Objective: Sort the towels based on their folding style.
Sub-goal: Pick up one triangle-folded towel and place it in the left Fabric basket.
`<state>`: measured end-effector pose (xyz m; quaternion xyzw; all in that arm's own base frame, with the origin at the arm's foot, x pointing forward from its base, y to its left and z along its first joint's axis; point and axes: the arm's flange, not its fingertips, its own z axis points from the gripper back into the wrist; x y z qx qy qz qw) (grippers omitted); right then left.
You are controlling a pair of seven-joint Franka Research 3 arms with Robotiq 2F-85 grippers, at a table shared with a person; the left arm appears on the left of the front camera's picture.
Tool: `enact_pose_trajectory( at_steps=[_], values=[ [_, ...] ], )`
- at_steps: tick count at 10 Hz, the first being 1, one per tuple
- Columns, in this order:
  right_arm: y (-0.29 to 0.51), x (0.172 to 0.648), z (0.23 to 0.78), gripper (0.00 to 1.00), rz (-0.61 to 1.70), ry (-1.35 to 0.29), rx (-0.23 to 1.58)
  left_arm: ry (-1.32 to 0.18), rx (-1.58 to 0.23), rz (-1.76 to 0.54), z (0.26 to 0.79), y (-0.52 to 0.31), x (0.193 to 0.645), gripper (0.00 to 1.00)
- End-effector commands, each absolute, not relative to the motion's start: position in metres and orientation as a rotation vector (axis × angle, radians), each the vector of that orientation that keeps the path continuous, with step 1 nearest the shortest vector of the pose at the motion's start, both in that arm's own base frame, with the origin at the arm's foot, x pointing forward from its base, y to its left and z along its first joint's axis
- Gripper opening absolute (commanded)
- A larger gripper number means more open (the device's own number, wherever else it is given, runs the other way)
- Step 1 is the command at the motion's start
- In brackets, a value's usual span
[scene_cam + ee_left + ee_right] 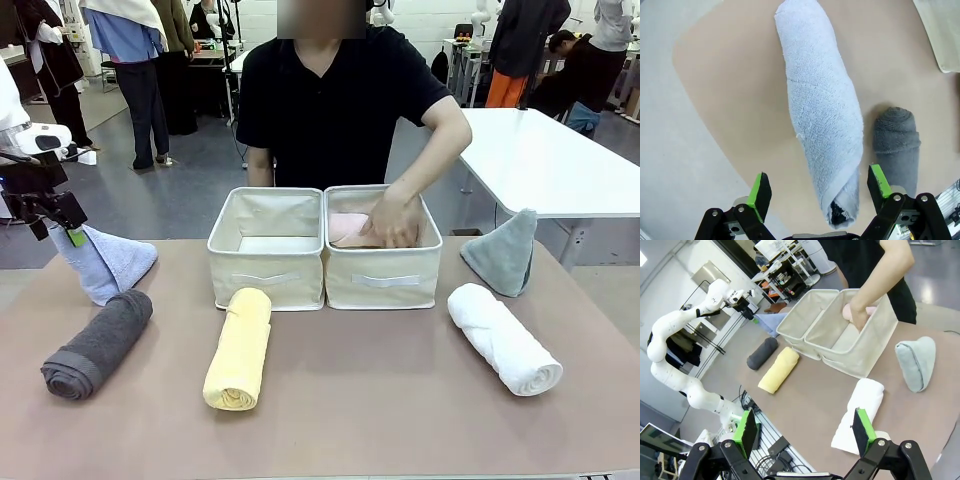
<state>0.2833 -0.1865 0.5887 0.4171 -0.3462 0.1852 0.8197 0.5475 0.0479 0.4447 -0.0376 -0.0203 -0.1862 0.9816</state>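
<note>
My left gripper (62,228) hangs open over the tip of the light blue cone towel (108,262). In the left wrist view its green pads (760,192) straddle that towel (820,105) without touching it, and the dark grey roll (896,141) lies beside. The dark grey roll (95,345) and the yellow roll (240,347) lie at the front left. At the right are the white roll (505,338) and the grey-green cone (503,250). A person's hand (395,220) presses a pink towel (345,228) into the right bin (385,278). My right gripper (802,432) is open, high above the white roll (860,412).
Two beige fabric bins stand side by side at the table's middle back; the left bin (265,272) has nothing visible in it. The person stands right behind them. A white table (560,160) is at the far right, beyond this one.
</note>
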Motion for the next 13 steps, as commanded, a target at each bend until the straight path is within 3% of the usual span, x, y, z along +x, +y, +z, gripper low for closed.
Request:
enact_pose_trajectory(
  at_steps=[1, 5, 6, 7, 8, 9, 11, 12, 13],
  values=[
    [-0.187, 0.282, 0.589, 1.0, 0.396, -0.733, 0.896, -0.05, -0.069, -0.347, 0.438, 0.04, 0.552, 1.0],
    [-0.187, 0.282, 0.589, 1.0, 0.396, -0.733, 0.896, -0.043, -0.099, -0.327, 0.427, 0.038, 0.555, 1.0],
    [-0.187, 0.282, 0.589, 1.0, 0.396, -0.733, 0.896, -0.049, -0.121, -0.335, 0.428, 0.037, 0.555, 0.89],
    [-0.187, 0.282, 0.589, 1.0, 0.396, -0.733, 0.896, -0.05, -0.127, -0.342, 0.43, 0.037, 0.555, 0.55],
    [-0.187, 0.282, 0.589, 1.0, 0.396, -0.733, 0.896, -0.056, -0.132, -0.341, 0.431, 0.037, 0.555, 0.35],
    [-0.187, 0.282, 0.589, 1.0, 0.396, -0.733, 0.896, -0.061, -0.137, -0.341, 0.432, 0.037, 0.555, 0.0],
    [-0.187, 0.282, 0.589, 1.0, 0.396, -0.733, 0.896, -0.066, -0.139, -0.339, 0.433, 0.038, 0.555, 0.0],
    [-0.187, 0.282, 0.589, 1.0, 0.396, -0.733, 0.896, -0.066, -0.142, -0.336, 0.433, 0.038, 0.555, 0.12],
    [-0.187, 0.282, 0.589, 1.0, 0.396, -0.733, 0.896, -0.066, -0.143, -0.333, 0.434, 0.038, 0.555, 0.02]
  ],
)
